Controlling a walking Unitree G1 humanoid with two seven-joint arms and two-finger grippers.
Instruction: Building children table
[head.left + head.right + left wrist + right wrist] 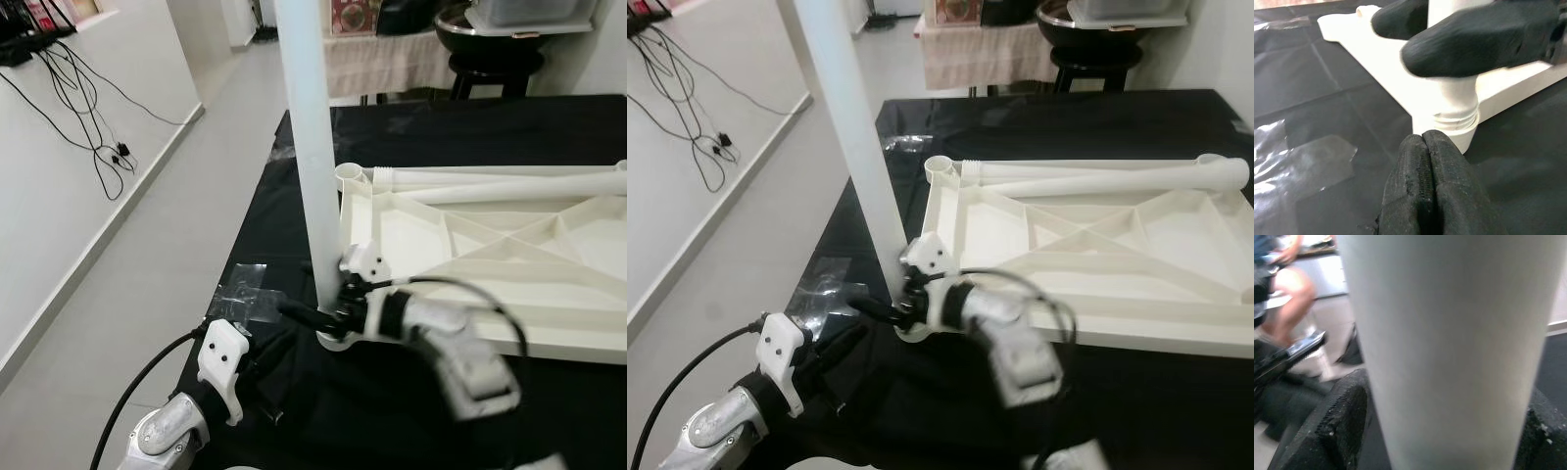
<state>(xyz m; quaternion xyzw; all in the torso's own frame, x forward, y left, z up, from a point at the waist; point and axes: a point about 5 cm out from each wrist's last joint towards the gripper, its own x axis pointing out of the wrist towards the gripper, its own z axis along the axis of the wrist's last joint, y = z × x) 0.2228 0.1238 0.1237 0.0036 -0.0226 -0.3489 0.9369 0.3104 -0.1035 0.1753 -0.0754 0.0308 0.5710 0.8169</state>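
Observation:
The white children's table top [490, 245] lies upside down on a black cloth. A white leg [309, 127] stands upright in its near left corner socket, threads showing at the base [1454, 117]. My right gripper [325, 315] is shut on this leg just above the socket; in the right wrist view the leg [1449, 347] sits between the black fingers [1344, 421]. My left gripper [1425, 142] is shut on nothing, low over the cloth just short of the socket. Loose white legs [509, 181] lie along the far edge of the top.
A clear tape patch [240, 289] is stuck to the cloth [441, 117] near the left edge. Grey floor [147, 274] runs along the left, with cables [88, 117] on the wall. A dark stool [495, 59] stands beyond. A person's leg [1288, 289] is in the right wrist view.

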